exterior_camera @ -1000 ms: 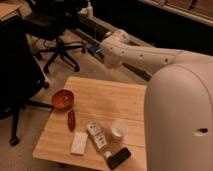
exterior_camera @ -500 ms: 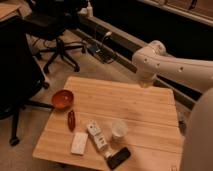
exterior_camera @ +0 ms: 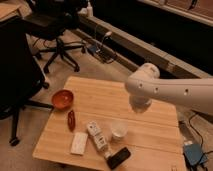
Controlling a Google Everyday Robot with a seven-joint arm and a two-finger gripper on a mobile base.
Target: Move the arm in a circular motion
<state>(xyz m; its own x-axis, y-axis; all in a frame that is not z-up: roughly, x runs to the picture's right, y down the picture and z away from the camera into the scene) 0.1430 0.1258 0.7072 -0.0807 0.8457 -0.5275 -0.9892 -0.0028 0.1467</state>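
Cream-white arm (exterior_camera: 170, 91) reaches in from the right over the wooden counter (exterior_camera: 100, 92), its rounded elbow bent and its short end pointing down. Its tool (exterior_camera: 139, 105) hangs at that end above the counter's right half, beyond a white cup (exterior_camera: 118, 130) and apart from it; whether it is wide or narrow cannot be told. A red bowl (exterior_camera: 62, 99) sits at the left edge, a black device (exterior_camera: 118, 157) near the front. An office chair (exterior_camera: 57, 30) stands behind.
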